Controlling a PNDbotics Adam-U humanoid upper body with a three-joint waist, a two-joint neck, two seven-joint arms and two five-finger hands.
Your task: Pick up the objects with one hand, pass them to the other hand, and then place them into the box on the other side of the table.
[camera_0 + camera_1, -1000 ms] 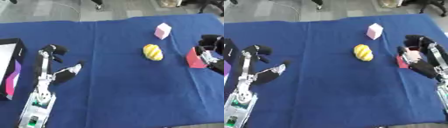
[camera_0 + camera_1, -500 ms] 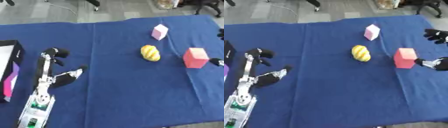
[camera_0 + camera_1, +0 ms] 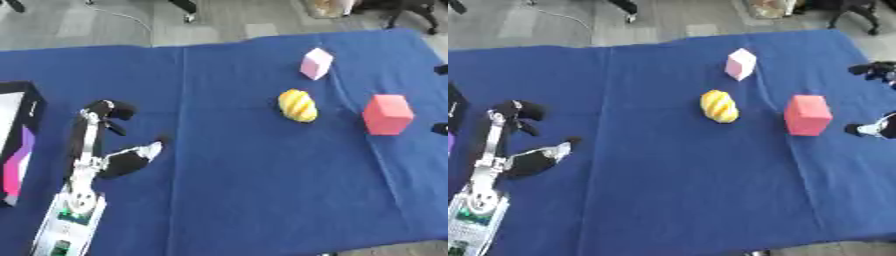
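Currently, your right hand (image 3: pixel 874 100) is hanging spread and empty beside the red block (image 3: pixel 808 115), seemingly apart, presumably for grasping; your left hand (image 3: pixel 109 145) is waiting open near the box (image 3: pixel 17 145).

Red block (image 3: pixel 387 114), yellow fruit (image 3: pixel 297 105), pink block (image 3: pixel 316 63)
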